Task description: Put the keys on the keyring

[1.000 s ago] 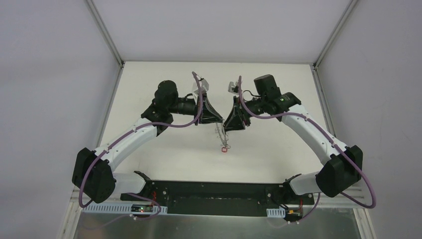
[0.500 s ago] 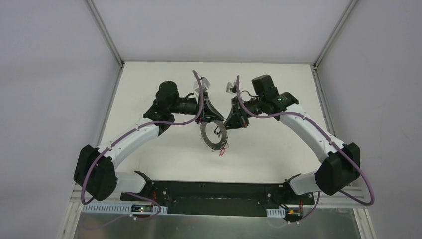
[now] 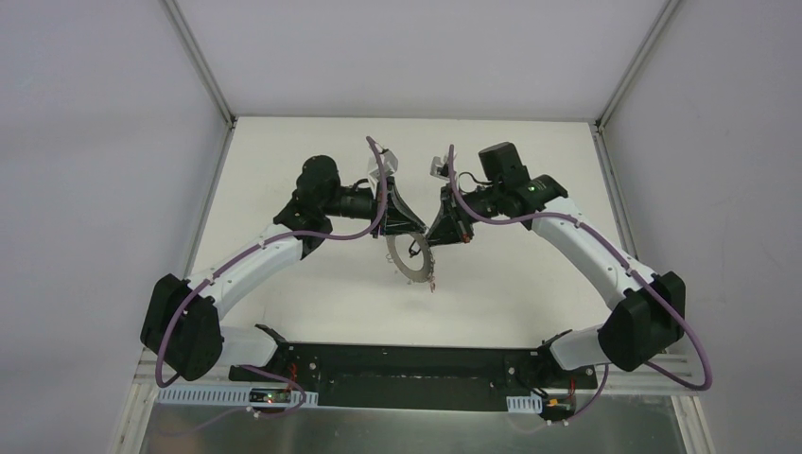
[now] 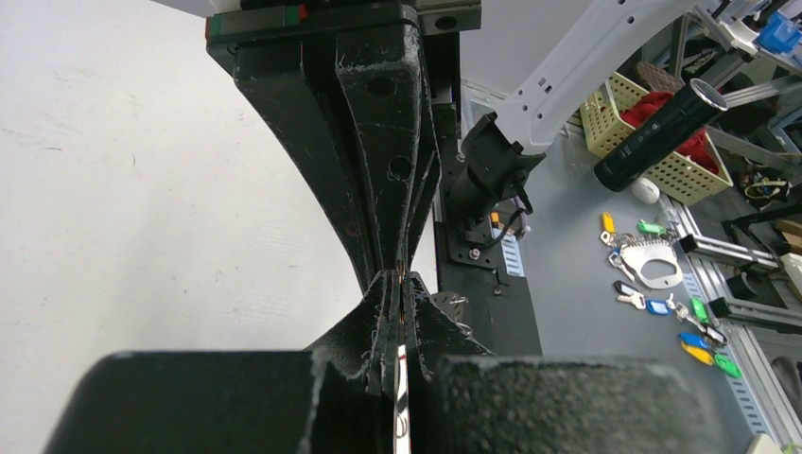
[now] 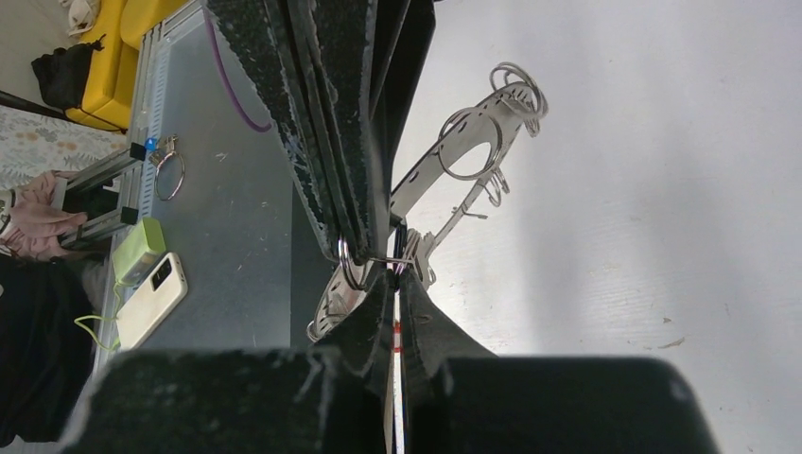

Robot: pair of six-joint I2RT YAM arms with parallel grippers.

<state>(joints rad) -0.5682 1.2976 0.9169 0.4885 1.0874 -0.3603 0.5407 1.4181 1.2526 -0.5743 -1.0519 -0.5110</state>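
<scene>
Keyring hangs tilted above the table, between the gripper tips. Left gripper jaws are pinched narrow on its upper edge; right gripper jaws press thin metal at its rim, perhaps a loop.

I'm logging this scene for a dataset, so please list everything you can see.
keyring: one, grey metal, held in the air between both grippers
keys: several visible, one with a red head, hanging at the keyring's lower edge
table: one, white, beneath the arms
phone: one, white, on the grey surface beside the table
basket: one, yellowish, red cloth inside, off the table
left gripper: one, black, shut on the keyring
right gripper: one, black, shut on a wire loop of the keyring
</scene>
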